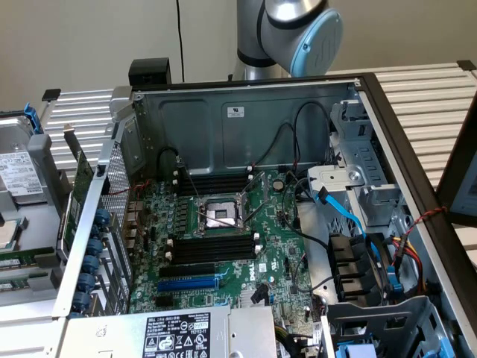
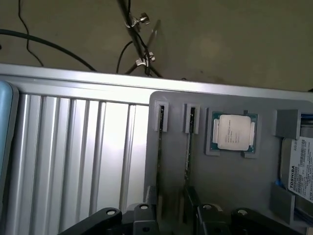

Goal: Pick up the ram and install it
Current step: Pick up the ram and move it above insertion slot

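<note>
Ram (image 2: 187,152) edge-up in tray (image 2: 234,181), gripper (image 2: 171,216) near

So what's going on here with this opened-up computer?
A robot arm's tool hangs over a grey plastic tray beside the open metal computer case. It is nearest two thin dark memory sticks standing on edge in the tray's holders, next to a square silver processor chip. Nothing is lifted yet, and the long black slots on the green motherboard look empty.
</note>
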You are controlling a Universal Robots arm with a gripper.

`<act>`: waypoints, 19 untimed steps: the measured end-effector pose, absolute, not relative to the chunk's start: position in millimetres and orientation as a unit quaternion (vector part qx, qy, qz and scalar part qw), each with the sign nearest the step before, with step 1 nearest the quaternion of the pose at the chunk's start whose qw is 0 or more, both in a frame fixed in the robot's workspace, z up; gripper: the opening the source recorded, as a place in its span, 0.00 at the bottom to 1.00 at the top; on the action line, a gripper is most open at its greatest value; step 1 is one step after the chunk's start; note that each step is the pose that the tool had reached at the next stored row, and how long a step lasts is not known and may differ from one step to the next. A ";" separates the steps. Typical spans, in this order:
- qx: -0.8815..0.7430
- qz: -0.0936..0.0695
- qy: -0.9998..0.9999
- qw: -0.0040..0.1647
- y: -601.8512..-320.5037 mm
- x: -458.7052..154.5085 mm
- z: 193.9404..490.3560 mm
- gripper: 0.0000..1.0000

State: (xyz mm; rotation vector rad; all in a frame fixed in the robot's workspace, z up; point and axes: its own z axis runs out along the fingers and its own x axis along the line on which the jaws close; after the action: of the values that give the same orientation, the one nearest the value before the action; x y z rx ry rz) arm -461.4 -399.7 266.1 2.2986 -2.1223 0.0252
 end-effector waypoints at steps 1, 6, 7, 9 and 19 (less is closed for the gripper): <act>0.733 0.008 -0.680 0.006 -399.7 -461.5 264.7 0.36; 0.723 0.012 -0.691 0.003 -399.7 -461.4 258.6 0.36; 0.722 0.013 -0.692 0.003 -399.7 -461.4 257.0 0.36; 0.719 0.013 -0.695 0.004 -399.8 -461.5 254.0 0.36; 0.716 0.019 -0.698 0.003 -407.9 -461.5 240.0 0.36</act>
State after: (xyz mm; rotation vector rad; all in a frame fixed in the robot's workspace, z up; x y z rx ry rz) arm -461.5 -407.9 240.0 2.2441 -2.1899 0.0590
